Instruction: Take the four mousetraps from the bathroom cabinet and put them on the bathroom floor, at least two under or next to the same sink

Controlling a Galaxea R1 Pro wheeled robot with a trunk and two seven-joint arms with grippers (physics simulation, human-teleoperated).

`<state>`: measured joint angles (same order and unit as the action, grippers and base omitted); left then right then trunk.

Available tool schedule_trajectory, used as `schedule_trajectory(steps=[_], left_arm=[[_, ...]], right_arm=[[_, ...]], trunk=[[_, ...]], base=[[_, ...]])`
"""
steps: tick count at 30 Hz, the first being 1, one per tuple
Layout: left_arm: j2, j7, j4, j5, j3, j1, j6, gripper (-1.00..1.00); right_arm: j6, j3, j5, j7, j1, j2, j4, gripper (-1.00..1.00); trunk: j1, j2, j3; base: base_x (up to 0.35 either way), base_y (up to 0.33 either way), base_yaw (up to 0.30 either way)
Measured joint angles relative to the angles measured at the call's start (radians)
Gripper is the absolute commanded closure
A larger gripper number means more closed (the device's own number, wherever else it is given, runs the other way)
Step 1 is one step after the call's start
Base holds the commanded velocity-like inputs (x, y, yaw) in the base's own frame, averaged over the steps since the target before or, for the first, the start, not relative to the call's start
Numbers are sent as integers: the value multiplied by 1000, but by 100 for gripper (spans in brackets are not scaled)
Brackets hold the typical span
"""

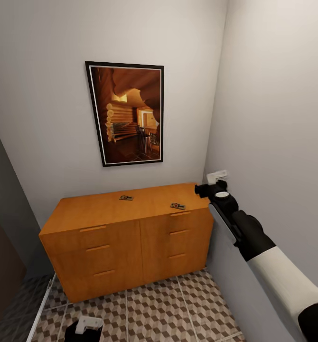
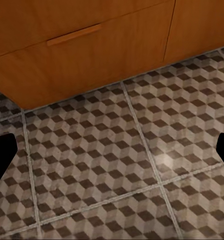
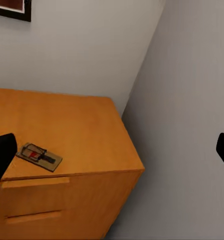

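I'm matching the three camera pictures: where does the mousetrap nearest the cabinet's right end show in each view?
Head view: the right mousetrap lies on the cabinet top, near its front edge, right of centre.
Left wrist view: not in it; cabinet drawer fronts and bathroom floor show.
Right wrist view: the mousetrap sits lower left, by the front edge.
Shared landmark: the orange-brown cabinet.

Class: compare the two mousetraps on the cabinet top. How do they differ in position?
The left mousetrap lies farther back, near the cabinet's middle; the right mousetrap sits at the front edge, nearer the right gripper. Both lie flat on the top, untouched.
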<state>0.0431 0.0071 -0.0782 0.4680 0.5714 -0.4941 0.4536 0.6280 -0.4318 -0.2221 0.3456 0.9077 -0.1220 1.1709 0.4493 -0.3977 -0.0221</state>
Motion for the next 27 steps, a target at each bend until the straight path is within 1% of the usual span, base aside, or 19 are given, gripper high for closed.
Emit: schedule_trajectory(steps=[1, 4, 6, 14, 19, 22, 23, 27], left_arm=[[0, 0, 0, 0, 0, 0, -5, -100], [0, 0, 0, 0, 0, 0, -9, -100], [0, 0, 0, 0, 0, 0, -12, -100], [0, 0, 0, 0, 0, 0, -14, -100], [0, 0, 0, 0, 0, 0, -14, -100], [0, 0, 1, 0, 0, 0, -14, -100], [0, 0, 1, 0, 0, 0, -14, -100], [-1, 0, 0, 0, 0, 0, -14, -100]], right_arm=[[1, 0, 0, -37, 13, 0, -5, -100], [3, 0, 0, -90, 26, 0, -9, -100], [3, 0, 0, -145, 33, 0, -12, -100], [4, -4, -1, -260, 38, -1, -23, -100], [3, -8, -11, -369, 38, -4, -29, -100], [3, -8, -9, -410, 38, -6, -30, -100], [2, -9, -8, -433, 38, -7, -30, -100], [2, -10, -5, -480, 38, -10, -42, -100]], trunk=[[0, 0, 0], [0, 0, 0], [0, 0, 0], [0, 0, 0], [0, 0, 0], [0, 0, 0], [0, 0, 0], [0, 0, 0]], base=[[0, 0, 0], [0, 0, 0], [0, 0, 0], [0, 0, 0], [0, 0, 0], [0, 0, 0], [0, 0, 0], [0, 0, 0]])
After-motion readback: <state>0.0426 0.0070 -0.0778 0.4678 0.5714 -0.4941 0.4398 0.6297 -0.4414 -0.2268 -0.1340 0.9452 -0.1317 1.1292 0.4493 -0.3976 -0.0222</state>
